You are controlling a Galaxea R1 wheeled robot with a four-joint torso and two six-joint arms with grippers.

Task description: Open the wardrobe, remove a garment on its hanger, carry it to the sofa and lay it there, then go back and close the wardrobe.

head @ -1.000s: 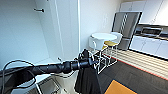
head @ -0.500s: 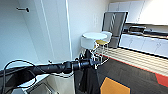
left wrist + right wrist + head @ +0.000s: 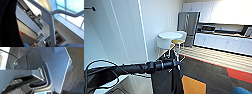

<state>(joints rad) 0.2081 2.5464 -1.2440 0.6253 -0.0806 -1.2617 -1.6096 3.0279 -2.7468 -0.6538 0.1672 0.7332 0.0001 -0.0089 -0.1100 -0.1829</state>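
Left claw (image 3: 177, 63) clenched on the hanger (image 3: 50, 21), black T-shirt (image 3: 164, 81) dangling below, white chairs (image 3: 166, 40) beyond, right claw's state unclear

The left arm (image 3: 134, 68) stretches forward, its jaws clamped.

The floor (image 3: 214, 72) is dark grey carpet, with an orange square patch (image 3: 194, 85) near the robot and a red stripe (image 3: 236, 73) further away. Behind the stripe lies a band of pale wooden boards (image 3: 214, 56). On the floor stand a white round table and white chairs beside the white wall.
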